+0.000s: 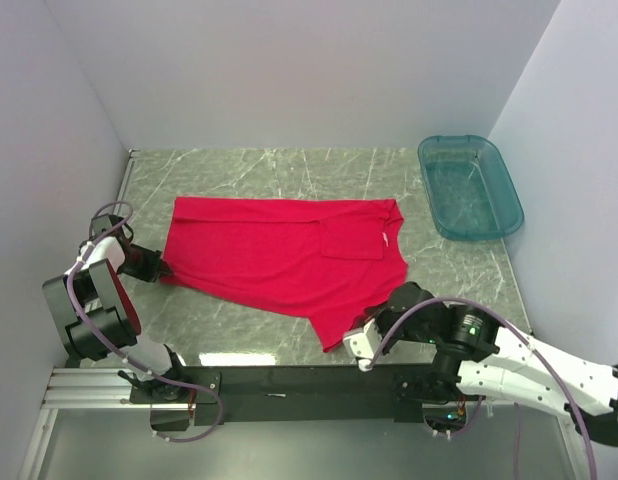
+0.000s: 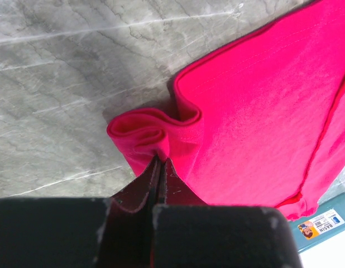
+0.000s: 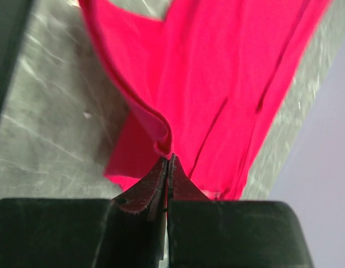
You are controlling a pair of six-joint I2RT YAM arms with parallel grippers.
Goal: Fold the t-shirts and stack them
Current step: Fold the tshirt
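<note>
Top: 1 t-shirt [image 1: 279, 260] lies spread across the middle of the table [image 1: 249, 170], with a tub [image 1: 457, 139] at far right.
Left wrist: the left gripper [image 2: 160, 162] is clamped on the t-shirt's bunched left corner.
Right wrist: the right gripper [image 3: 168, 159] is clamped on its near edge.

t-shirt [image 1: 279, 260]: plain bright red, no print. table [image 1: 269, 175]: grey-green marble pattern, thin white veins. tub [image 1: 467, 190]: see-through teal. walls [image 1: 309, 70]: plain pale lilac-white.
</note>
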